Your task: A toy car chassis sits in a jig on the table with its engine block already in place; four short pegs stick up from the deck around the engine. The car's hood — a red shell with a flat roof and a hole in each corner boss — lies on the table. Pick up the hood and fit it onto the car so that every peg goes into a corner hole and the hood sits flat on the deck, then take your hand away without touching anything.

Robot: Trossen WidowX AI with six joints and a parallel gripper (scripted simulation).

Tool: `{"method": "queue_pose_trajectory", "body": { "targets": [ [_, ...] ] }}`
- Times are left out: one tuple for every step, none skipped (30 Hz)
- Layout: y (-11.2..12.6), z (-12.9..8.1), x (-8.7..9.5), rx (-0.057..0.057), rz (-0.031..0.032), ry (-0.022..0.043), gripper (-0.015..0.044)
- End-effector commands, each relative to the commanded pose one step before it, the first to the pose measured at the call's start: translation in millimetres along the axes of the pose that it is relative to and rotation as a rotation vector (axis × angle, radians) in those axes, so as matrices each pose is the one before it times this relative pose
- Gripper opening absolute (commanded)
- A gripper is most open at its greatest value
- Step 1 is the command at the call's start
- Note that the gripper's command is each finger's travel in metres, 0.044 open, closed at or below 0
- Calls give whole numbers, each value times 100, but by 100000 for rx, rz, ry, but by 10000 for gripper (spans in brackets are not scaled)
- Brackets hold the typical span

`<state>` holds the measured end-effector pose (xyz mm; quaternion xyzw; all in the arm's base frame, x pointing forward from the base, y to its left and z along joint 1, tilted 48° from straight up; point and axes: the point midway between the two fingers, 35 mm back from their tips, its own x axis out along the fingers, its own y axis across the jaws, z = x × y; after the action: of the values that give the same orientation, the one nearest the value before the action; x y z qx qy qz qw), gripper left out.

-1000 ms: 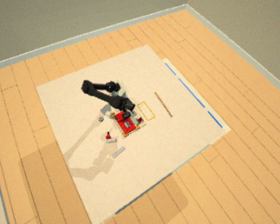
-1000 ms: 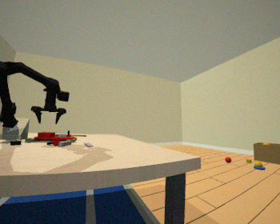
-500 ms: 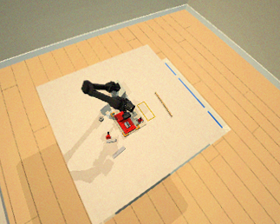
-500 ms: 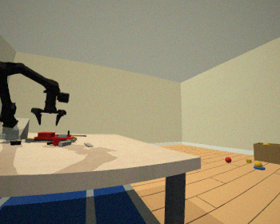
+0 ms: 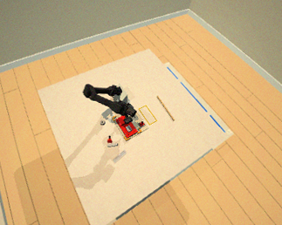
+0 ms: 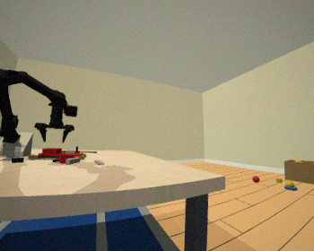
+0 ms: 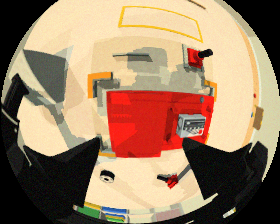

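Note:
The red hood lies roof up on the car chassis in the jig, whose orange corner marks show around it. A grey block shows at the hood's right side. The pegs and corner holes are too small to make out. My gripper is open and empty. It hangs straight above the hood, well clear of it, with one finger on each side in the wrist view.
A yellow outlined rectangle and a thin wooden strip lie beyond the jig. A small red part with a black knob, a small ring, a red piece and a grey bar lie nearby on the table.

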<state>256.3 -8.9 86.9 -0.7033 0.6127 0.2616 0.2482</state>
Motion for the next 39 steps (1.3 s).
{"method": "queue_pose_trajectory", "body": {
  "targets": [
    [78, -96, 360, -455, 251, 368, 440],
    [-2, -4, 68, 1, -2, 1, 440],
    [-2, -4, 68, 1, -1, 2, 440],
    [-2, -4, 68, 1, -1, 2, 440],
    [-1, -4, 68, 1, -1, 2, 440],
    [-1, -4, 68, 1, -1, 3, 440],
    [-1, -4, 68, 1, -1, 3, 440],
    [0, -2, 68, 1, -1, 4, 440],
    [0, -2, 68, 1, -1, 5, 440],
    [0, -2, 68, 1, -1, 5, 440],
    [0, -2, 68, 1, -1, 6, 440],
    [1, -2, 68, 1, -1, 6, 440],
    [1, -3, 68, 1, 0, 6, 440],
    [1, -3, 68, 2, 0, 7, 440],
    [1, -3, 68, 2, 0, 7, 440],
    [1, -3, 68, 2, 0, 8, 440],
    [1, -3, 68, 2, 0, 8, 440],
    [2, -3, 68, 2, 0, 9, 440],
    [2, -3, 68, 2, 0, 9, 440],
    [2, -3, 68, 2, 0, 9, 440],
    [2, -3, 68, 2, 0, 10, 440],
    [2, -3, 68, 2, 0, 10, 440],
    [3, -4, 67, 2, 1, 11, 440],
    [3, -4, 67, 2, 1, 11, 440],
    [3, -4, 67, 2, 1, 12, 440],
    [3, -4, 67, 2, 1, 12, 440],
    [3, -4, 67, 2, 1, 12, 440],
    [3, -5, 67, 2, 1, 13, 440],
    [4, -5, 67, 2, 1, 13, 440],
    [4, -5, 67, 2, 1, 14, 440],
    [4, -5, 67, 2, 1, 14, 440],
    [4, -5, 67, 2, 2, 14, 440],
    [4, -5, 67, 2, 2, 15, 440],
    [5, -5, 67, 2, 2, 15, 440],
    [5, -5, 67, 2, 2, 16, 440],
    [5, -6, 67, 2, 2, 16, 440],
    [5, -6, 67, 3, 2, 17, 440],
    [5, -6, 67, 3, 2, 17, 440],
    [6, -6, 67, 3, 3, 17, 440]
  ]
}}
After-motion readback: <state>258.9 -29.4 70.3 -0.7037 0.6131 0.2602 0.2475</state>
